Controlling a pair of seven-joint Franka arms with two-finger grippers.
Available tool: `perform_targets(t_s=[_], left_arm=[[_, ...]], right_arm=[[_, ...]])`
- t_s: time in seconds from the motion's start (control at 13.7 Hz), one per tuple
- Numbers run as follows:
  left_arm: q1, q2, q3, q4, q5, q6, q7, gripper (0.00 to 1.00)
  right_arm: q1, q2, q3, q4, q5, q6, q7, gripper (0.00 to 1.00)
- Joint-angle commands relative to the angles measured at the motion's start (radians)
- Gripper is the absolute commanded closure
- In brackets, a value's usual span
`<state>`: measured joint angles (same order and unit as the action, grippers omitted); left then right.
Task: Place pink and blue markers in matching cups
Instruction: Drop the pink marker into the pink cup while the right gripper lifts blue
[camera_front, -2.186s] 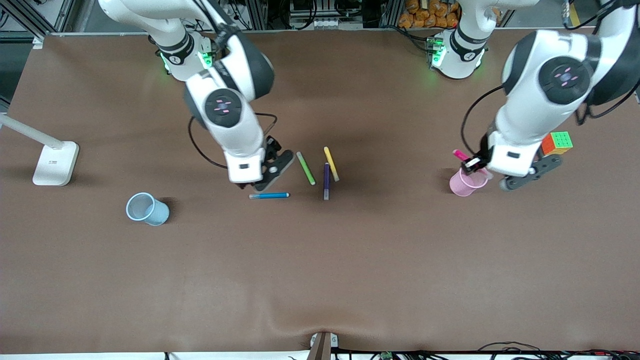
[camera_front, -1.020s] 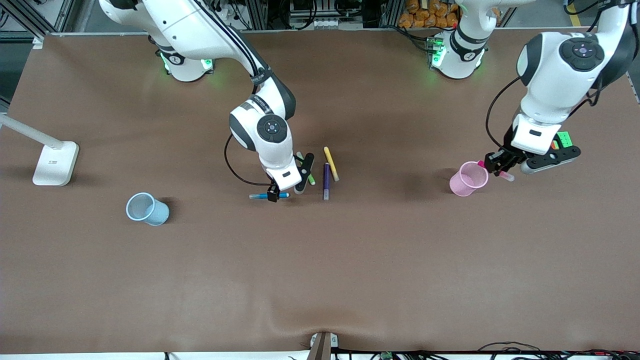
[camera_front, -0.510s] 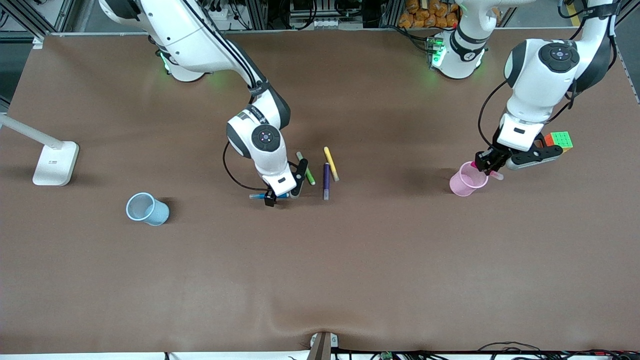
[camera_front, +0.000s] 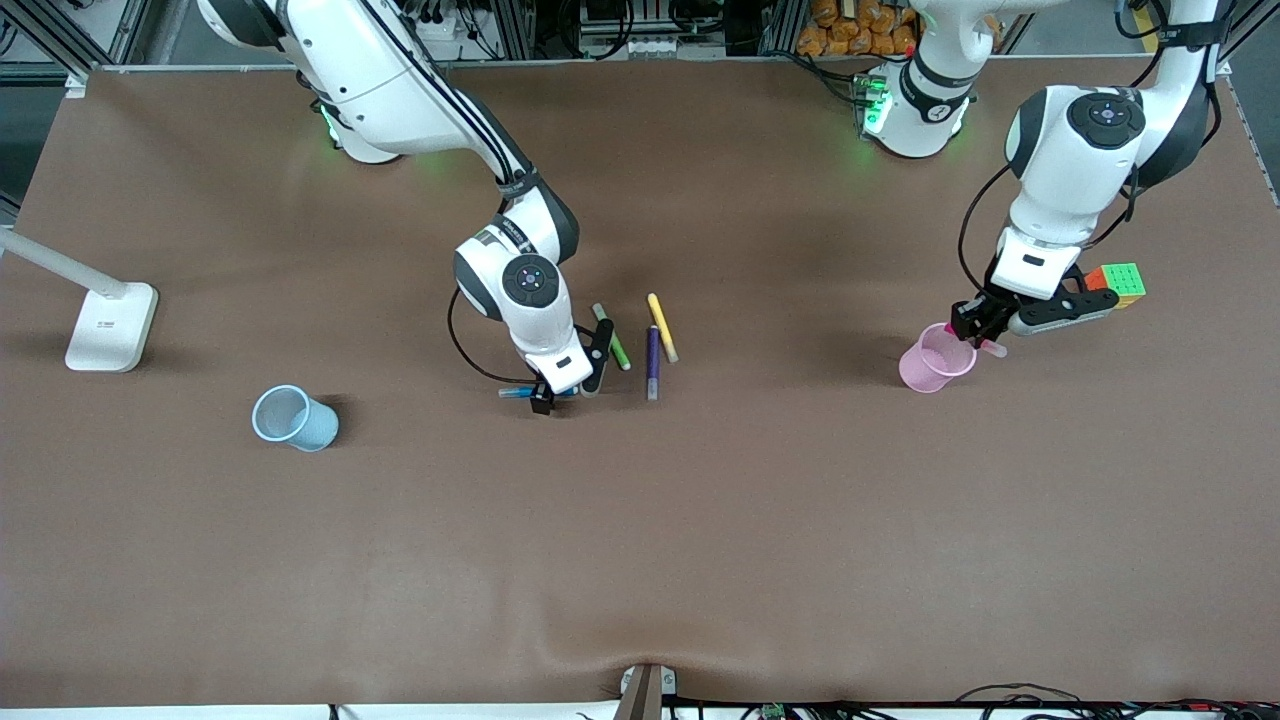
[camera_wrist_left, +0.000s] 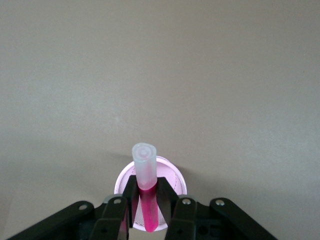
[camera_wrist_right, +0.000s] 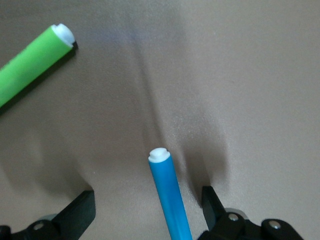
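My left gripper (camera_front: 972, 328) is shut on the pink marker (camera_wrist_left: 148, 192) and holds it over the rim of the pale pink cup (camera_front: 935, 360), whose mouth shows under the jaws in the left wrist view (camera_wrist_left: 172, 175). The marker's pale cap (camera_front: 993, 348) sticks out past the cup. My right gripper (camera_front: 548, 394) is open and down at the table, its fingers on either side of the blue marker (camera_wrist_right: 170, 197), which lies flat (camera_front: 513, 392). The light blue cup (camera_front: 294, 418) stands toward the right arm's end of the table.
A green pen (camera_front: 611, 337), a dark purple pen (camera_front: 652, 362) and a yellow pen (camera_front: 662, 327) lie beside the blue marker. A colourful cube (camera_front: 1118, 283) sits near the left arm. A white lamp base (camera_front: 110, 325) stands at the right arm's end.
My left gripper has lowered the pink marker over the pink cup's rim. My right gripper has come down astride the blue marker.
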<state>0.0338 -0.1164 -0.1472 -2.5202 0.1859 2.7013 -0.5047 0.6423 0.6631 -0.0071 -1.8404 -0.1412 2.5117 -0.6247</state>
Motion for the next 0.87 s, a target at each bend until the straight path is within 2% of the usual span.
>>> perform_targets(t_s=[0.0, 0.15, 0.22, 0.44, 0.66, 0.8], left_arm=[[0.012, 0.023, -0.008, -0.011, 0.021, 0.034, 0.002, 1.00], [0.018, 0.040, -0.008, -0.008, 0.020, 0.037, 0.002, 1.00], [0.020, 0.055, -0.008, -0.006, 0.020, 0.054, 0.002, 1.00], [0.021, 0.104, -0.006, -0.006, 0.023, 0.110, 0.002, 1.00], [0.031, 0.135, -0.008, 0.001, 0.023, 0.114, 0.002, 1.00], [0.031, 0.168, -0.006, 0.021, 0.023, 0.114, 0.002, 0.00]], right_arm=[[-0.015, 0.009, 0.006, 0.004, -0.026, 0.013, -0.015, 0.69], [-0.026, 0.009, 0.006, 0.004, -0.024, 0.012, -0.015, 0.92], [-0.027, 0.009, 0.006, 0.004, -0.024, 0.009, -0.016, 0.97], [-0.049, 0.001, 0.004, 0.007, -0.024, -0.011, -0.041, 1.00], [-0.093, -0.023, 0.004, 0.023, -0.024, -0.161, -0.056, 1.00], [-0.102, -0.063, 0.003, 0.023, -0.024, -0.223, -0.052, 1.00]])
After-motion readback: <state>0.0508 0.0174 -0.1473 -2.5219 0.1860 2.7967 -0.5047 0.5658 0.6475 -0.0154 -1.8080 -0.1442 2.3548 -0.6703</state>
